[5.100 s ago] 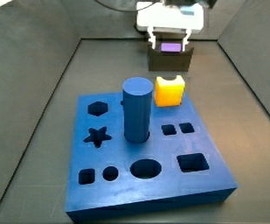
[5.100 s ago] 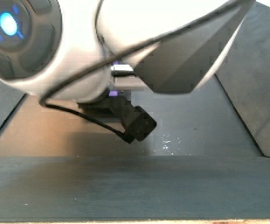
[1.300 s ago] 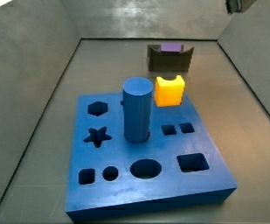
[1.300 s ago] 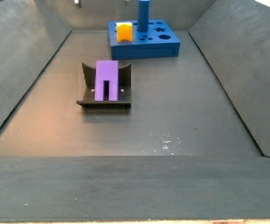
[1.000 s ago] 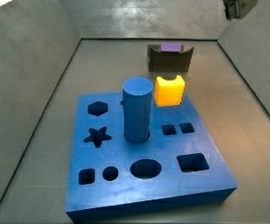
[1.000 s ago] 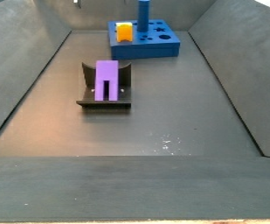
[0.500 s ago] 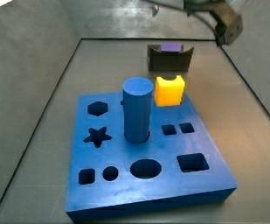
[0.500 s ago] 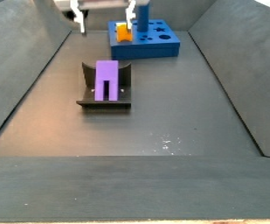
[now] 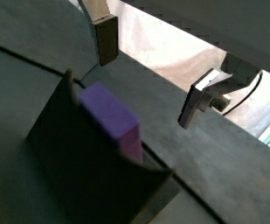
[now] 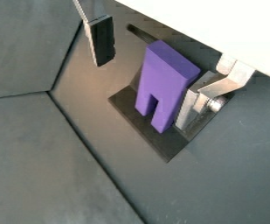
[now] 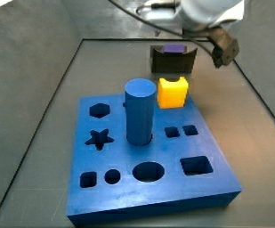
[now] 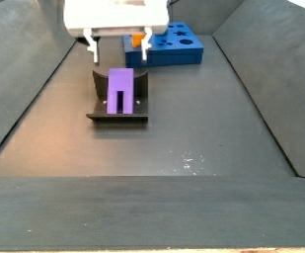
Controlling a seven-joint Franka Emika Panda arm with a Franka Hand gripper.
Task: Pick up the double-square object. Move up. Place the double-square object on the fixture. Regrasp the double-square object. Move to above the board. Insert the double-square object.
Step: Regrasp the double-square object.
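Board (image 11: 151, 160): lying flat on the floor, its cut-outs facing up; also showing at the far end in a side view (image 12: 182, 46).
Cylinder (image 11: 140, 111): standing upright in the board, blue and tall.
Cube (image 11: 173, 92): sitting at the board's far edge, yellow-orange, just in front of the fixture.
Fixture (image 12: 116, 102): standing on the floor, well apart from the board in that side view; also showing in both wrist views (image 10: 161, 131) (image 9: 90, 166).
Double-square object (image 12: 120, 89): lying on the fixture, purple, slotted end pointing away from the board; the two prongs are showing clearly in a wrist view (image 10: 165, 83).
Pincer (image 12: 115, 42): hovering over the fixture's far end, spread wide and holding nothing; its fingers (image 10: 102, 39) are still above and behind the purple block without touching it.
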